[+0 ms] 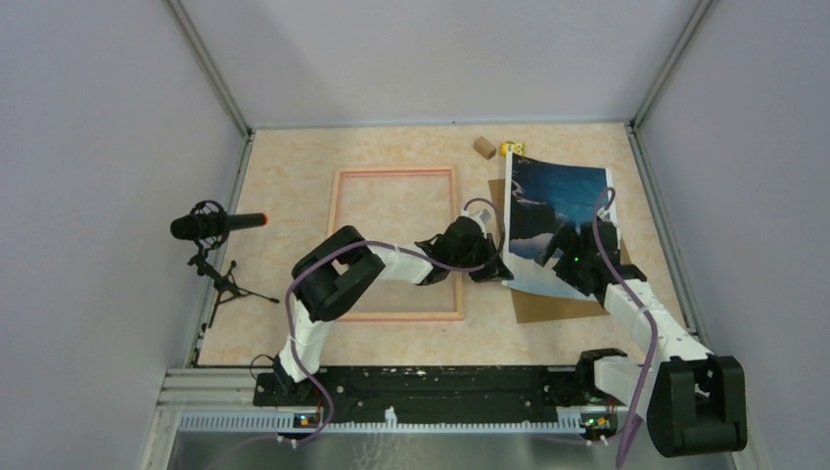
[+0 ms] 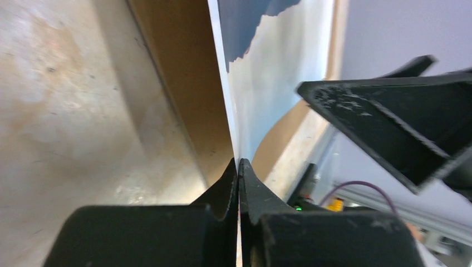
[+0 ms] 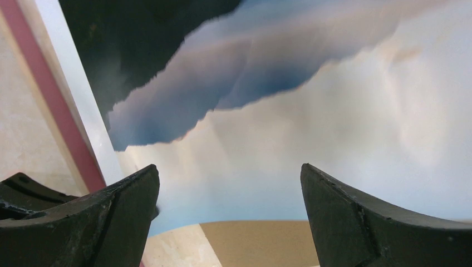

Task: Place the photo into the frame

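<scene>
The job has only just begun. The big blue-and-white photo of sky and mountains point(image 1: 558, 211) is not in the thin pink wooden frame point(image 1: 396, 173) yet.

The photo is to the right of the frame, on top of a flat brown backing board point(image 1: 548, 306). Its left side looks lifted a little off the board.

The left gripper point(image 2: 239, 166) has its fingers point(image 2: 256, 192) pressed together on the photo's left edge, pinching it. The right gripper point(image 3: 228, 169) hangs over the pale part of the photo. Its fingers point(image 3: 345, 214) are spread wide and hold nothing.

I think what is left is to carry the photo over to the frame and lay it flat inside.

The frame lies flat on the desk point(image 1: 284, 196). Inside it only the desk shows, and the left arm reaches across one corner.
</scene>
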Robot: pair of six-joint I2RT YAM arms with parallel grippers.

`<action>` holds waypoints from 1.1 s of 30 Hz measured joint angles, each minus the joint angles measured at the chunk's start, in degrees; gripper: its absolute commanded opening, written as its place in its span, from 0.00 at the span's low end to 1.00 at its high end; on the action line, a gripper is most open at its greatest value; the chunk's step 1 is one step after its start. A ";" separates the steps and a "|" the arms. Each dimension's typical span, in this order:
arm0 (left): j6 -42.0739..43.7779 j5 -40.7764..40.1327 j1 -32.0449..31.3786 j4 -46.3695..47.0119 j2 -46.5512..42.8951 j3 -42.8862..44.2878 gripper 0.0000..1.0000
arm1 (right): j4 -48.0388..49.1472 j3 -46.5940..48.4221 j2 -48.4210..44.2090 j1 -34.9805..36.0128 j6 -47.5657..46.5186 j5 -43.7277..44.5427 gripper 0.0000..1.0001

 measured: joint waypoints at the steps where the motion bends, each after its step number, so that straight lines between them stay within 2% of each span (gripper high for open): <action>1: 2.27 -0.76 0.22 -4.26 -1.73 -0.02 0.00 | -0.76 1.07 -0.37 0.00 -1.05 0.00 0.95; 5: 9.92 -1.51 2.95 -17.20 -12.41 -2.91 0.00 | -1.95 4.13 -1.99 0.00 -4.59 -1.18 0.95; 10: 18.29 -1.81 17.55 -32.92 -32.83 -10.27 0.00 | -1.64 5.07 -1.70 0.17 -7.26 -6.10 0.96; 14: 23.61 -5.73 29.70 -45.55 -43.80 -13.88 0.00 | 1.77 4.98 1.60 3.54 -7.21 -9.94 0.99; 19: 27.19 -9.33 37.66 -56.63 -46.66 -16.70 0.00 | 11.32 4.24 10.36 10.91 -3.78 -17.05 0.98; 22: 27.26 -10.40 39.98 -59.58 -46.82 -18.47 0.00 | 16.59 4.17 15.74 14.03 -0.39 -20.06 0.97; 28: 26.01 -10.29 41.75 -60.41 -52.57 -22.08 0.00 | 24.00 2.71 18.99 18.16 4.76 -22.05 0.96; 33: 26.40 -9.73 41.75 -62.12 -54.99 -20.92 0.00 | 25.00 2.45 19.26 19.63 5.64 -21.22 0.95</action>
